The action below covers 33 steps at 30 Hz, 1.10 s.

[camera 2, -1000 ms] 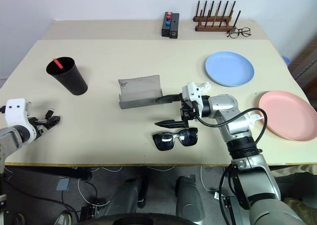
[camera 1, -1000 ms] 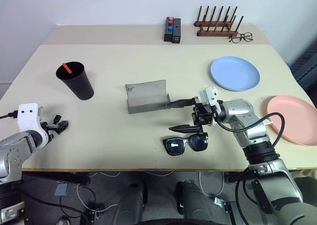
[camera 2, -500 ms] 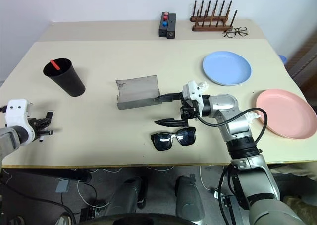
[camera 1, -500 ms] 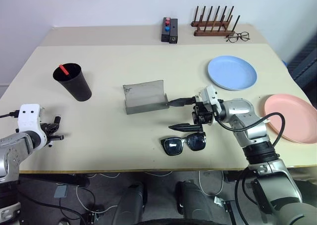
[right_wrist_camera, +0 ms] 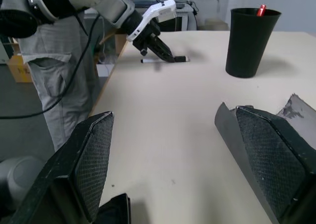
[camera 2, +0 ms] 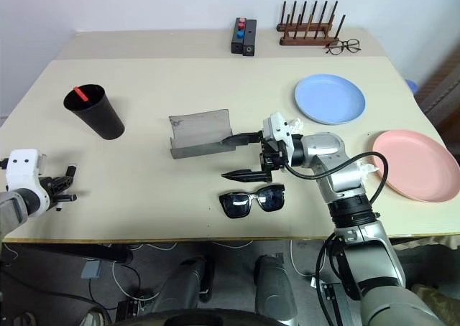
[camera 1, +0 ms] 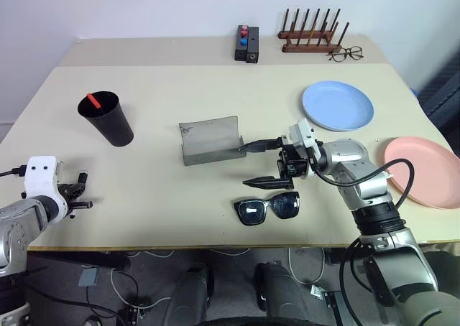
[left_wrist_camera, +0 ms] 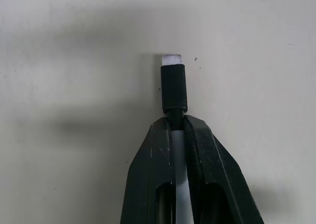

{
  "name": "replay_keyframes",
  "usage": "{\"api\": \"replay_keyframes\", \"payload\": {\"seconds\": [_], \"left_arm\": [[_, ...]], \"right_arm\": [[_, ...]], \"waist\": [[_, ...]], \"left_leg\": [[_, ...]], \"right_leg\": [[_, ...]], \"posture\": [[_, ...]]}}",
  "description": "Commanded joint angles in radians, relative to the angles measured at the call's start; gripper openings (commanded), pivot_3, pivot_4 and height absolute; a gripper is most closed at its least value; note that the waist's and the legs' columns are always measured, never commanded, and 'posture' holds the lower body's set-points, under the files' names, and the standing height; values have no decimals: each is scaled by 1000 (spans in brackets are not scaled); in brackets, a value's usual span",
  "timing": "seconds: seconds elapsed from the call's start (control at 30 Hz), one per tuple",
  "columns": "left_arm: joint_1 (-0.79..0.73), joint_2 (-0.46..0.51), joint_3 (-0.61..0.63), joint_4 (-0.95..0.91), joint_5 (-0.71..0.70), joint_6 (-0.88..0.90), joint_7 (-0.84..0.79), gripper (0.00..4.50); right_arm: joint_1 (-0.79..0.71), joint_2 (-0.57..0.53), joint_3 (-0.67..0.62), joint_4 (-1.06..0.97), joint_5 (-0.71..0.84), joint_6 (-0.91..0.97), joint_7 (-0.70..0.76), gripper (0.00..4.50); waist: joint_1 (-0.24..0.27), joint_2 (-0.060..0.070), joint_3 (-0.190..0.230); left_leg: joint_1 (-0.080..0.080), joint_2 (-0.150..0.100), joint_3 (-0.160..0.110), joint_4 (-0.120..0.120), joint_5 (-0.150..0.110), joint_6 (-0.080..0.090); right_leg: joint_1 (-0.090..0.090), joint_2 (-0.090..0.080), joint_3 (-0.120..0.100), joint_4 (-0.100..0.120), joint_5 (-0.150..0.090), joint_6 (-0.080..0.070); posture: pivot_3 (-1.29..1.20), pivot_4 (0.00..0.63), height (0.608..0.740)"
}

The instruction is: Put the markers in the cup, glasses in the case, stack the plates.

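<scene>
At the table's front left my left gripper (camera 1: pixel 80 194) is shut on the white marker (left_wrist_camera: pixel 174 88), whose black cap sticks out past the fingertips, low over the tabletop. The black cup (camera 1: pixel 108 118) stands at the back left with the red-ended marker (camera 1: pixel 93 99) inside. The grey case (camera 1: pixel 210 141) lies open mid-table. My right gripper (camera 1: pixel 246 166) is open, pointing left, just right of the case and above the black sunglasses (camera 1: pixel 267 208), touching neither. The blue plate (camera 1: pixel 338 105) and pink plate (camera 1: pixel 422 171) lie apart on the right.
Along the far edge stand a black box with red and blue buttons (camera 1: pixel 249 43), a wooden peg rack (camera 1: pixel 310 35) and wire-rimmed spectacles (camera 1: pixel 349 53). Bare tabletop stretches between the cup and my left gripper.
The left gripper's fingers have shut on the white marker. The right arm, the sunglasses and the case have kept their places.
</scene>
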Motion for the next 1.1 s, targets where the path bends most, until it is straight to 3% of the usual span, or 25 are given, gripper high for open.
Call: {"api": "replay_keyframes", "payload": {"seconds": [0.03, 0.67, 1.1], "left_arm": [[14, -7, 13, -6, 5, 18, 0, 40], [10, -5, -3, -21, 9, -2, -10, 40], [38, 19, -39, -215, -58, 42, -112, 40]], "right_arm": [[-29, 3, -12, -55, 24, 11, -10, 4033], [-10, 2, -20, -26, 21, -28, -7, 4033], [-12, 3, -23, -2, 20, -49, -8, 4033]], "waist": [[0, 0, 0], [1, 0, 0], [1, -1, 0]], "left_leg": [[0, 0, 0, 0, 0, 0], [0, 0, 0, 0, 0, 0], [0, 0, 0, 0, 0, 0]], "right_leg": [[0, 0, 0, 0, 0, 0], [0, 0, 0, 0, 0, 0], [0, 0, 0, 0, -2, -3]], "posture": [[0, 150, 740], [0, 150, 740], [0, 150, 740]]}}
